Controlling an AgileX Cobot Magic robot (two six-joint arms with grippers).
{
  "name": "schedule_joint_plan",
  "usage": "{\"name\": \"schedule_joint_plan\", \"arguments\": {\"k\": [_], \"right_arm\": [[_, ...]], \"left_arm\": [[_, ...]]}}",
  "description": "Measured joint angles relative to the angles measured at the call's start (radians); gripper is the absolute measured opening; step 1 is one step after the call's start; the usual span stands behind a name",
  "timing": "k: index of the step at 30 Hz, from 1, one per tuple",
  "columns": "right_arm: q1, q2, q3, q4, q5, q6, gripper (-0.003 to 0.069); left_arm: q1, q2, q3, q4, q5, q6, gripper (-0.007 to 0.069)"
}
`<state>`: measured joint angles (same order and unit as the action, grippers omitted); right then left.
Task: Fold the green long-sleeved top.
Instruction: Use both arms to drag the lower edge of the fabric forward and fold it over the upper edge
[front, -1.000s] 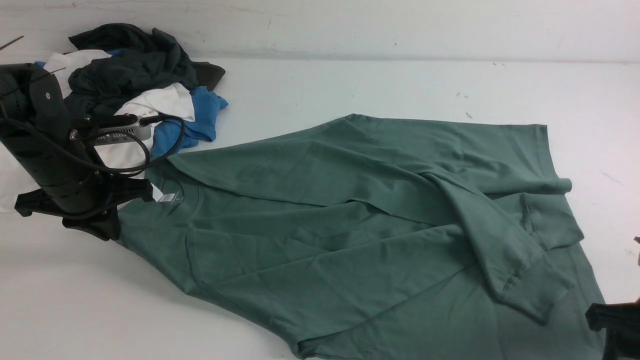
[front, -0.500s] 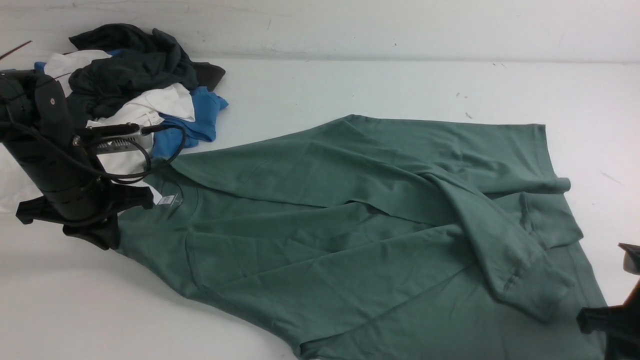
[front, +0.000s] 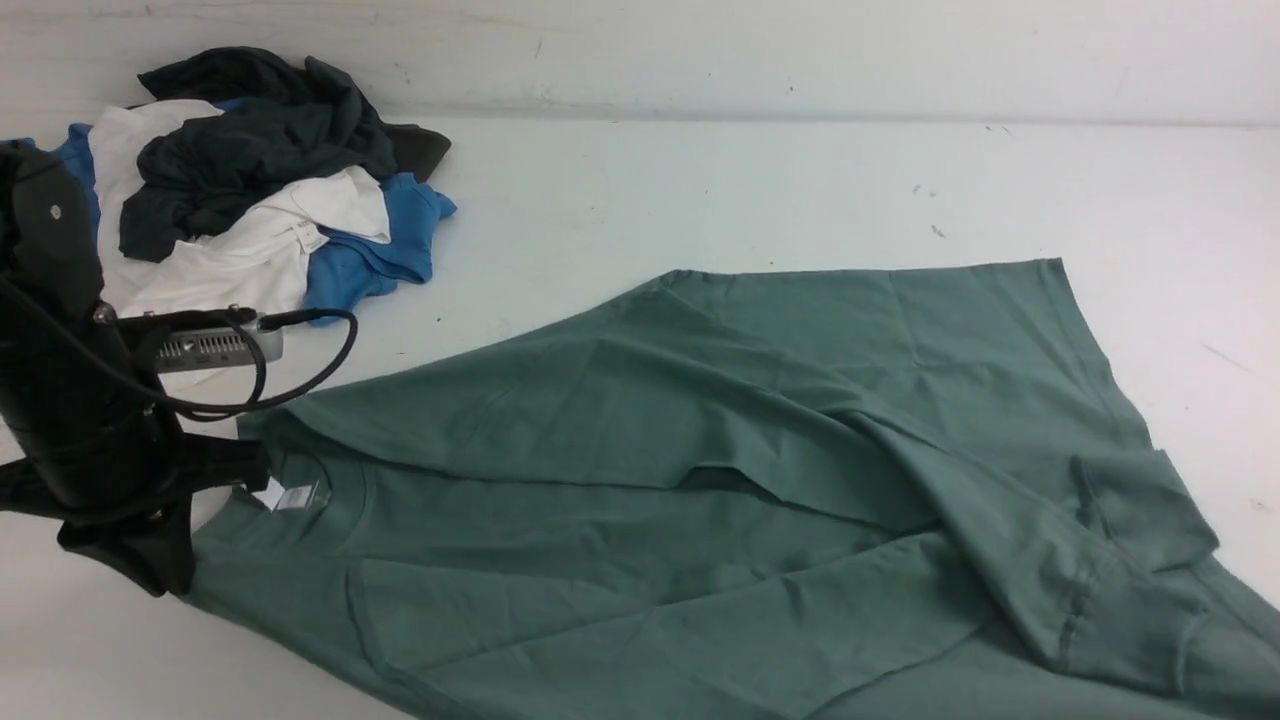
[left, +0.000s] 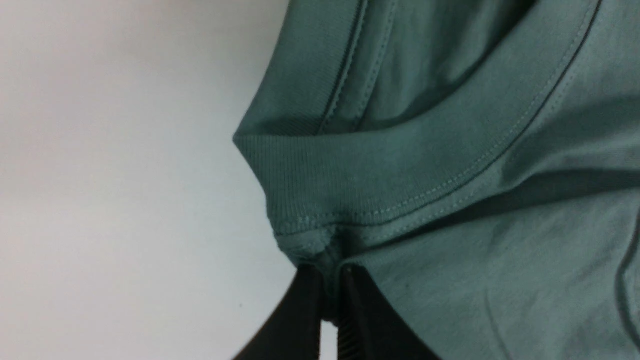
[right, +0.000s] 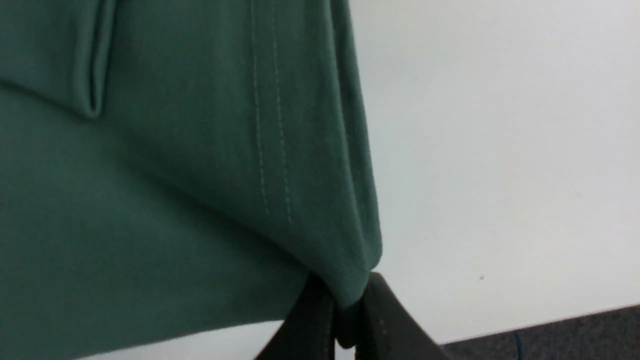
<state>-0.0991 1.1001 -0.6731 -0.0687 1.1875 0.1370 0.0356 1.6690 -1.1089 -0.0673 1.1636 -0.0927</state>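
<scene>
White tabletop (front: 700, 170). Green long-sleeved top (front: 650, 430): laid flat, long axis running from left gripper (left: 330, 282), pinched on collar edge, to right gripper (right: 345, 292), pinched on hem corner; equally near both arms.

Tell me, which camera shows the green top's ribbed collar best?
The left wrist view: the ribbed collar looms large, ribbing and stitching plain, with the left gripper pinching the green top beside it. The front view shows it small, by the white tag. The right wrist view shows only a hem corner in the right gripper.
</scene>
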Motion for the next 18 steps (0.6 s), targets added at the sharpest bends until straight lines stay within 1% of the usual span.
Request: {"name": "schedule_joint_plan", "arguments": {"k": [4,8,9,10,11,14,18], "right_arm": [[0.0,-0.135,-0.022,-0.027,0.017,0.019,0.0026],[0.0,-0.147,-0.098,-0.027,0.026,0.022,0.0026],[0.0,-0.121,-0.172,-0.025,0.026,0.021,0.0026],[0.0,-0.117,-0.172,-0.024,0.026,0.021,0.0026],[0.0,-0.079,-0.25,-0.02,0.027,0.017,0.0026],[0.0,0.006,-0.378,0.001,0.038,0.005,0.0026],[0.0,0.139,-0.577,0.046,0.038,-0.012,0.0025]], "left_arm": [[0.0,-0.092,0.053,-0.017,0.033,0.0,0.0019],[0.0,-0.136,0.044,-0.052,0.045,0.0,0.0019],[0.0,-0.147,0.024,-0.071,0.049,0.002,0.0019],[0.0,-0.148,0.018,-0.074,0.049,0.003,0.0019],[0.0,-0.15,-0.012,-0.084,0.049,0.021,0.0019],[0.0,-0.141,-0.079,-0.088,0.05,0.045,0.0019],[0.0,-0.102,-0.187,-0.099,0.055,0.041,0.0019]]}}
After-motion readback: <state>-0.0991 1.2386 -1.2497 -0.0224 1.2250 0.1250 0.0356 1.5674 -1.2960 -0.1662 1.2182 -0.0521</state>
